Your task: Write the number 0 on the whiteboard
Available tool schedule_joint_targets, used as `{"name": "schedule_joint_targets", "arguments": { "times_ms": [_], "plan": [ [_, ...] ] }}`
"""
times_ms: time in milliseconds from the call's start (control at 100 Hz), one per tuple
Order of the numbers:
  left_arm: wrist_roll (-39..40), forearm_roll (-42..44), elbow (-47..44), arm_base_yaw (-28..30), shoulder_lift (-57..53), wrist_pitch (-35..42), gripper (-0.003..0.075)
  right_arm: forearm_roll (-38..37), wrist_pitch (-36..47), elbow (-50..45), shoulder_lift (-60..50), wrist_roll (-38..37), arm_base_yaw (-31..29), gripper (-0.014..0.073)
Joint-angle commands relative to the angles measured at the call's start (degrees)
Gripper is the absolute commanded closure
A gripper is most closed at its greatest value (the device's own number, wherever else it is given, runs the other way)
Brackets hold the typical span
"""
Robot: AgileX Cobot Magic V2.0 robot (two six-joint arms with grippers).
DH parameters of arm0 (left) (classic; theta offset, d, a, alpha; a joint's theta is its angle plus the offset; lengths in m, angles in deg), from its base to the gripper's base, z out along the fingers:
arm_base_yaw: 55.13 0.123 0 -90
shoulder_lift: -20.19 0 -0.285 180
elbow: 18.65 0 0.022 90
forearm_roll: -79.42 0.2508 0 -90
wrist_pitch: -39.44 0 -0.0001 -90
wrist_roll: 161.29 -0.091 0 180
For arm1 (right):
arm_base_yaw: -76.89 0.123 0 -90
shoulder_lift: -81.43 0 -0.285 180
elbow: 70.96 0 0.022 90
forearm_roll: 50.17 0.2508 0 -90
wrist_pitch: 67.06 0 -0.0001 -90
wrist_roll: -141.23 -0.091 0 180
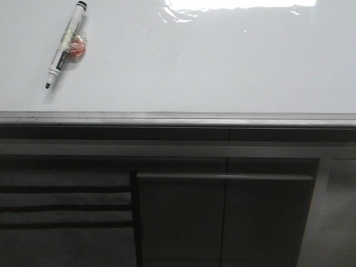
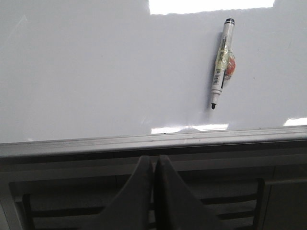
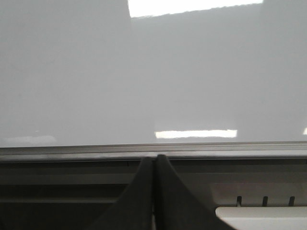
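The whiteboard (image 1: 194, 61) is a glossy white board with glare and a grey metal edge strip (image 1: 178, 118); it also shows in the left wrist view (image 2: 96, 72) and the right wrist view (image 3: 144, 72). No number 0 shows on it. A marker pen (image 1: 67, 43) with a black cap end and bare black tip lies on the board at the far left, an orange-red piece (image 1: 77, 47) taped beside it; the pen also shows in the left wrist view (image 2: 221, 62). My left gripper (image 2: 153, 160) is shut and empty, back from the board's edge. My right gripper (image 3: 154, 159) is shut and empty, likewise.
Dark grey cabinet panels (image 1: 222, 217) with horizontal slots (image 1: 64, 207) stand below the board's front edge. A pale ledge (image 3: 268, 218) shows low beside the right gripper. Neither arm shows in the front view.
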Motion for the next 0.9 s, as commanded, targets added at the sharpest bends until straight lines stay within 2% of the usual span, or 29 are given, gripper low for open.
{"name": "schedule_joint_targets", "arguments": {
  "times_ms": [0, 690, 890],
  "plan": [
    [0.2, -0.28, -1.37, 0.09, -1.32, 4.65, 0.0741, -0.53, 4.8, -0.71, -1.21, 0.39, -0.41, 0.066],
    [0.2, -0.28, -1.37, 0.09, -1.32, 4.91, 0.0741, -0.53, 4.93, -0.71, -1.21, 0.39, -0.41, 0.066],
    [0.2, -4.35, -0.78, 0.09, -1.32, 10.38, 0.074, 0.36, 6.22, -0.07, -1.21, 0.39, -0.41, 0.066]
  ]
}}
